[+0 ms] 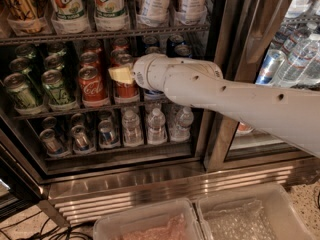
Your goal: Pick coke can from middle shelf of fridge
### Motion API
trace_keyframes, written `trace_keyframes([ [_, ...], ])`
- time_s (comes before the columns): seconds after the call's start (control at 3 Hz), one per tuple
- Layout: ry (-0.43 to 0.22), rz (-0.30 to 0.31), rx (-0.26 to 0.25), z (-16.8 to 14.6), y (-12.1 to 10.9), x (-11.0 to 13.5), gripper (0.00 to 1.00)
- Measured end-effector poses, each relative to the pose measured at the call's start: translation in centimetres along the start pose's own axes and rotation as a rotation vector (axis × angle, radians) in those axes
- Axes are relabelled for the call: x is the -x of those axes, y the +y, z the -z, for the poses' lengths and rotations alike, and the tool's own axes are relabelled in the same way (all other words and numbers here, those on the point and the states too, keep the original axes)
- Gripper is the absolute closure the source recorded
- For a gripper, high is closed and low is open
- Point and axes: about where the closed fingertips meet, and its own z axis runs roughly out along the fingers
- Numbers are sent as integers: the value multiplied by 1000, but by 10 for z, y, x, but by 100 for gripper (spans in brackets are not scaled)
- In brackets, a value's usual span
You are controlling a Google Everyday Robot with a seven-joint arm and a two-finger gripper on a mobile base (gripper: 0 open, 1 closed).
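Note:
The fridge (pixel 125 181) stands open in front of me. Its middle shelf (pixel 65 108) holds lanes of green cans (pixel 55 86), red coke cans and blue cans (pixel 175 46). One coke can (pixel 92 86) stands free at the front of the left red lane. A second coke can (pixel 126 90) stands at the front of the lane to its right. My gripper (pixel 121 75) reaches in from the right on the white arm (pixel 225 96) and sits right at the upper part of this second can, covering its upper front.
Tall 7UP cans (pixel 107 4) and other drinks fill the shelf above. Small water bottles (pixel 156 126) and cans (pixel 80 136) fill the shelf below. A steel post (pixel 225 74) stands behind the arm, with a glass door over bottles (pixel 300 59) beyond. Two plastic bins (pixel 150 224) sit on the floor.

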Motion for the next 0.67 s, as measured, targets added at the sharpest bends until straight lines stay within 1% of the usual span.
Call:
trace_keyframes([
  [0.33,16,-37,48,-2,12,-4,100],
  [0.67,19,-54,81,3,18,-2,100],
])
